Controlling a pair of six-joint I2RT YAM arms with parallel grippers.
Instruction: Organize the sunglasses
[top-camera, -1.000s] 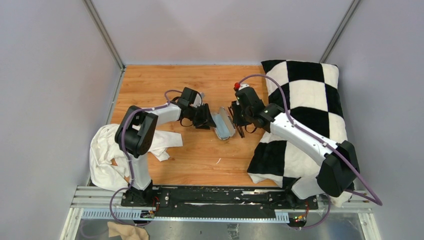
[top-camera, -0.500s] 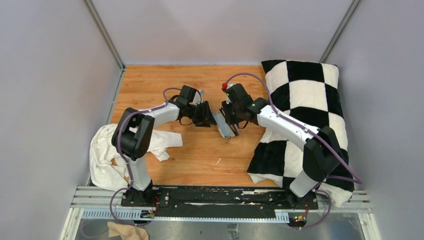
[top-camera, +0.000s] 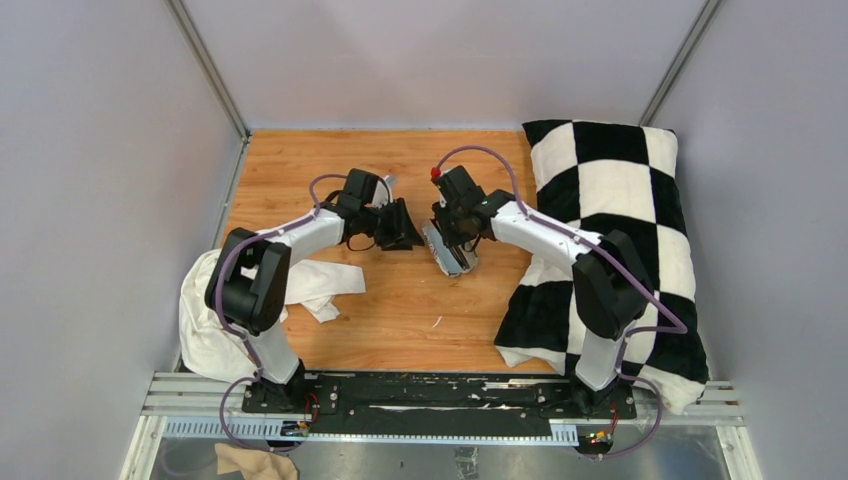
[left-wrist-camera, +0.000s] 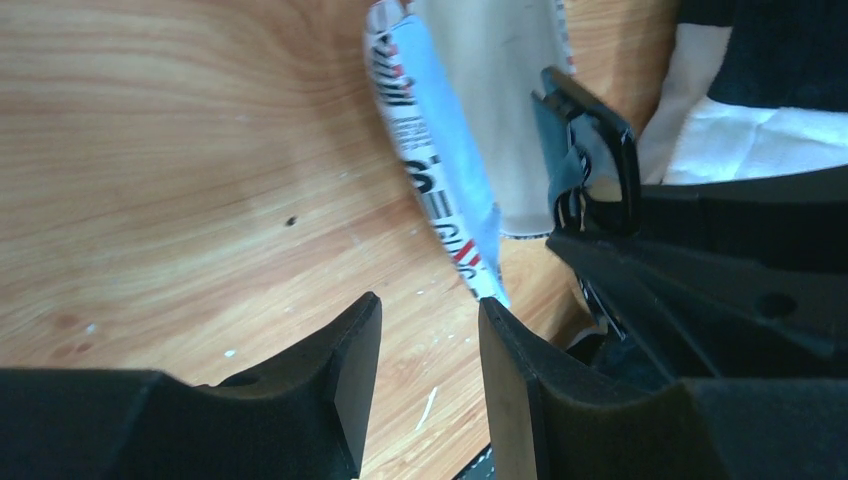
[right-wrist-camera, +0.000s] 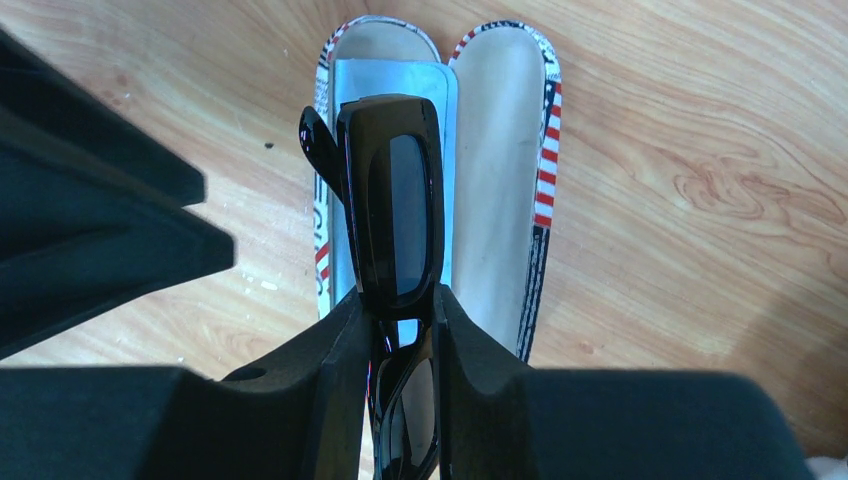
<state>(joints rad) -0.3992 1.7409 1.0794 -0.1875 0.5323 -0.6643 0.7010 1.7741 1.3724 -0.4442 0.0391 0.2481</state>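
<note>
The black sunglasses (right-wrist-camera: 395, 220) are folded and pinched between the fingers of my right gripper (right-wrist-camera: 398, 310), which is shut on them. They hang lengthwise just over the open case (right-wrist-camera: 505, 150), above the half lined with a light-blue cloth (right-wrist-camera: 375, 78). From above, my right gripper (top-camera: 455, 232) is over the case (top-camera: 447, 252) in the middle of the floor. My left gripper (top-camera: 405, 228) sits just left of the case. In the left wrist view it (left-wrist-camera: 430, 320) stands open with only wood between its fingers, one fingertip right by the end of the case (left-wrist-camera: 440, 180). The sunglasses' frame (left-wrist-camera: 625, 150) shows there too.
A black-and-white checkered pillow (top-camera: 610, 230) fills the right side. A crumpled white cloth (top-camera: 215, 310) lies at the near left by the left arm's base. Grey walls enclose the wooden floor (top-camera: 300, 170), and a metal rail (top-camera: 400, 400) runs along the front.
My right gripper has carried the sunglasses leftward until they hang over the open case. The left gripper has risen a little.
</note>
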